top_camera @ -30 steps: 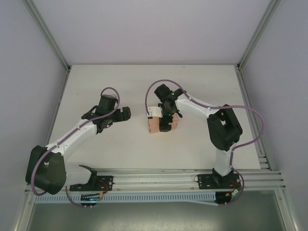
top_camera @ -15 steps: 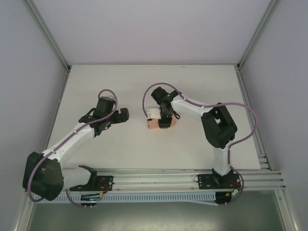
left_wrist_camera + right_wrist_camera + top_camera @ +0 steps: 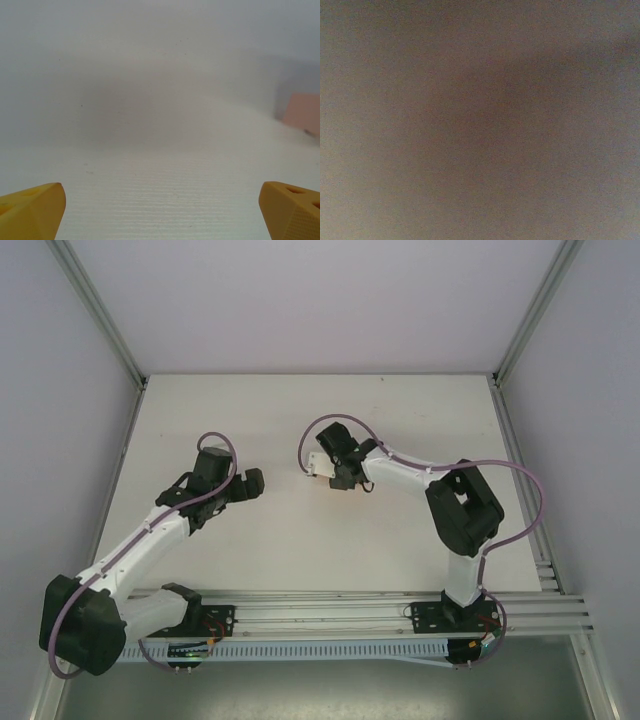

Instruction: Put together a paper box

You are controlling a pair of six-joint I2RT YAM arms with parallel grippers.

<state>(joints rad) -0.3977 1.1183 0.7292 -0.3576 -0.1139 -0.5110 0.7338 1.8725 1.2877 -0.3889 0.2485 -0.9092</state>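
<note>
Left wrist view: holds the left jaws, yellow-tipped, wide apart and empty above the white surface [image 3: 160, 190]; puts the salmon-pink thin-card paper box [image 3: 303, 114] ahead, far right, blurred, long axis untellable. Overhead: seemingly places it beneath the right jaws, well apart from the left. Right wrist view: too dark and blurred to tell opening or grip.

The left arm [image 3: 150, 535] is stretching from its base at the near left, up and to the right. Its left pincer [image 3: 250, 482] is pointing right with the jaws standing wide apart. In the left wrist view its yellow fingertips [image 3: 32, 210] are sitting at the two lower corners. The right arm [image 3: 455, 510] is bending at the elbow and extending left. Its right pincer [image 3: 335, 475] is angling downward near the centre, and the spread of its jaws cannot be made out.
</note>
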